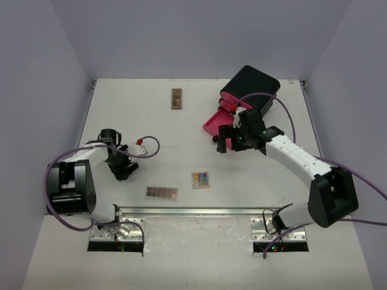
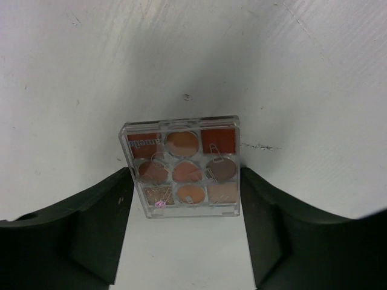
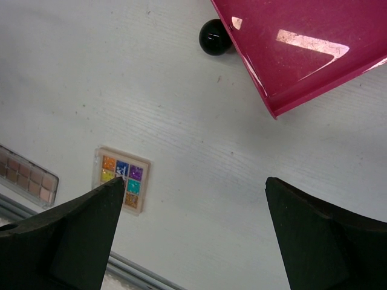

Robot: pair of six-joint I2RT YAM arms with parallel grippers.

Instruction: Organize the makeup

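The left gripper (image 2: 184, 178) had closed to the width of a clear-cased nine-pan palette (image 2: 183, 171) of browns and oranges. Its fingers (image 2: 91, 235) lay against the case's two side edges at centre frame in the left wrist view, with the white table (image 1: 151, 127) behind. In the overhead view that gripper sat at the left, the palette hidden under it. The right gripper (image 1: 233, 138) stood wide open and held nothing, right of centre, just beside the pink drawer (image 1: 216, 124) that stuck out from the black box (image 1: 251, 87) at upper right. A round black item (image 3: 215, 37) lay just off the drawer's corner. A multicoloured palette (image 1: 200, 179) and a long brown palette (image 1: 161, 193) lay near each other at lower centre; a small brown palette (image 1: 176, 98) lay at upper centre, well apart
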